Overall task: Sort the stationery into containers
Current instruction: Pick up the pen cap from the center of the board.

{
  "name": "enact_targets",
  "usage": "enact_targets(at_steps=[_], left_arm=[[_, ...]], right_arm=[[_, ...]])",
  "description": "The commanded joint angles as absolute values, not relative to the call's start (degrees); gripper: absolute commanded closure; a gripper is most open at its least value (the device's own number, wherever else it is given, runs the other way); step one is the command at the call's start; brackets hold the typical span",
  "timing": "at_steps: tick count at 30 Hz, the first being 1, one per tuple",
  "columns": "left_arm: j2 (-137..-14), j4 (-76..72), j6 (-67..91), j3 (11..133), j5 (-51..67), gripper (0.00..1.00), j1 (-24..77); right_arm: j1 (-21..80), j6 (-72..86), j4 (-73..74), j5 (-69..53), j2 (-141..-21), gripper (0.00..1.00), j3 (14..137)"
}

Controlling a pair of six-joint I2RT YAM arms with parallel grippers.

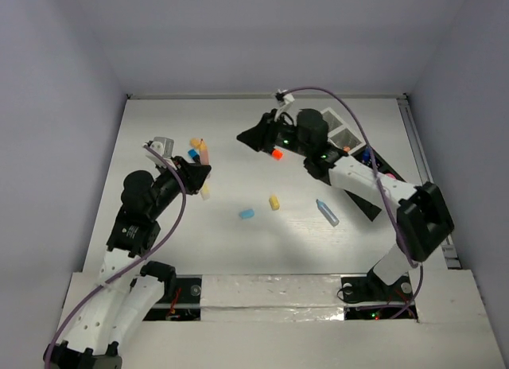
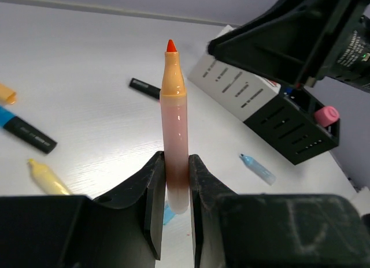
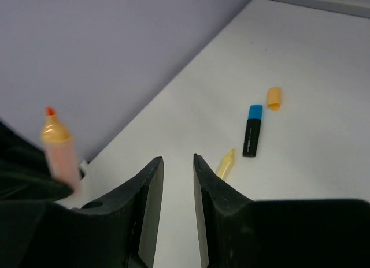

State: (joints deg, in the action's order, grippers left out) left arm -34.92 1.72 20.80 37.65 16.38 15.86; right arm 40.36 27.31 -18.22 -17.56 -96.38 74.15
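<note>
Left gripper [image 2: 176, 167] clamps an uncapped peach marker [image 2: 173, 106] upright, left of centre. Right gripper [image 3: 178, 164] hovers nearby, jaws narrowly apart and empty. The likely next move is to carry the marker to the far-right container row [image 2: 283, 123].

Pale blue marker [image 1: 327, 212] on table [image 1: 238, 250]

A flat white counter [image 1: 238, 242] with faint wood grain fills the middle. Plain pale lavender-grey walls [image 1: 262, 35] enclose it at the back and both sides. Soft, even light casts faint shadows. A glossy white strip [image 1: 270, 289] runs along its near edge.
</note>
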Motion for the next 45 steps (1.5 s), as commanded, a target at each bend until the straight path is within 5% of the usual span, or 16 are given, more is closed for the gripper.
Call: enact_targets(at_steps=[1, 7, 10, 17, 30, 33, 37, 42, 45], left_arm=[[-36.30, -6.40, 23.55, 40.16, 23.98, 1.00, 15.03], [-39.11, -15.45, 29.61, 39.73, 33.47, 1.00, 15.03], [-39.90, -19.23, 32.60, 38.68, 37.69, 1.00, 15.03], [-42.10, -23.82, 37.44, 35.60, 42.72, 1.00, 15.64], [-46.14, -29.79, 38.76, 34.01, 42.10, 1.00, 22.58], [-47.19, -30.85, 38.76, 34.01, 41.49, 1.00, 24.25], [-47.64, -30.85, 38.23, 34.10, 40.00, 1.00, 24.87], [-46.41, -30.06, 37.44, 34.01, 37.97, 1.00, 24.87], [-45.44, -27.78, 36.21, 33.93, 35.34, 0.73, 24.87]], right_arm=[[35.52, 32.15, -31.88, -34.41, -89.41, 0.67, 65.85], [33.49, 40.94, -50.24, -53.33, -87.80, 0.27, 60.56], [33.49, 46.75, -59.05, -57.12, -89.47, 0.19, 59.59], [33.49, 54.05, -68.03, -59.94, -91.23, 0.18, 60.38], [38.14, 43.27, -52.40, -53.36, -92.46, 0.22, 65.56], [38.76, 41.92, -50.18, -52.74, -92.81, 0.29, 66.71], [39.29, 44.29, -53.61, -52.74, -92.99, 0.67, 66.01], [39.29, 45.88, -54.84, -50.20, -92.29, 0.89, 64.51], [39.29, 44.22, -52.92, -46.95, -90.62, 0.95, 63.55]])
